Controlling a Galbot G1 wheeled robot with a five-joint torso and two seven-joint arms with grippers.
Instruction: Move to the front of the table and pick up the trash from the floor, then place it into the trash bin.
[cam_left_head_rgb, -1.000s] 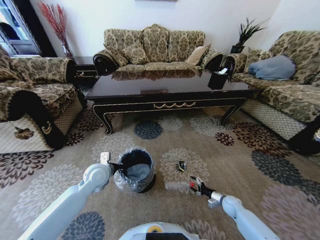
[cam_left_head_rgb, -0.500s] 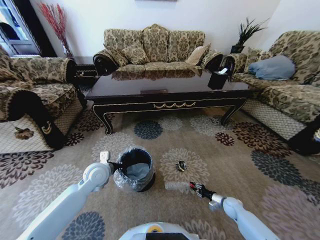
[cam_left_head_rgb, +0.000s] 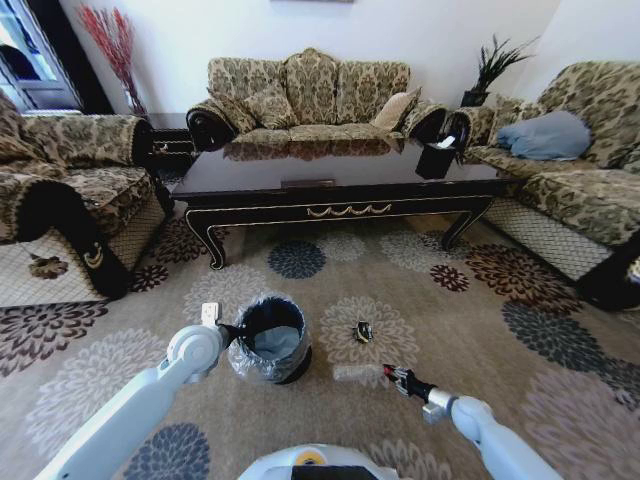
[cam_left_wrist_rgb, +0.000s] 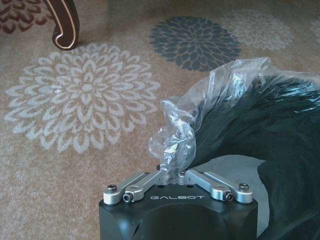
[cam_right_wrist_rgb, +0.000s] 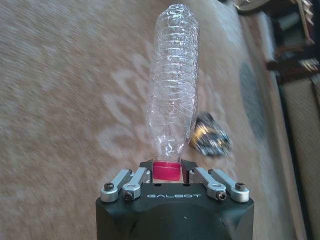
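Since a second ago my right end effector (cam_left_head_rgb: 390, 372) has slid a little lower and to the right in the head frame, its fingers clamped on the red cap of the clear ribbed plastic bottle (cam_right_wrist_rgb: 172, 97), which stretches left from it toward the lower centre, low over the flowered carpet (cam_left_head_rgb: 450, 330). Just above the bottle in that frame lies a small dark crumpled wrapper (cam_left_head_rgb: 363, 331) on the carpet. My left end effector (cam_left_wrist_rgb: 172, 175) sits left of centre, pinched together on the crinkled clear bag at the rim of the round black trash bin (cam_left_head_rgb: 270, 340). Across the upper middle stands the long dark glossy tabletop (cam_left_head_rgb: 330, 170) with gold scrollwork.
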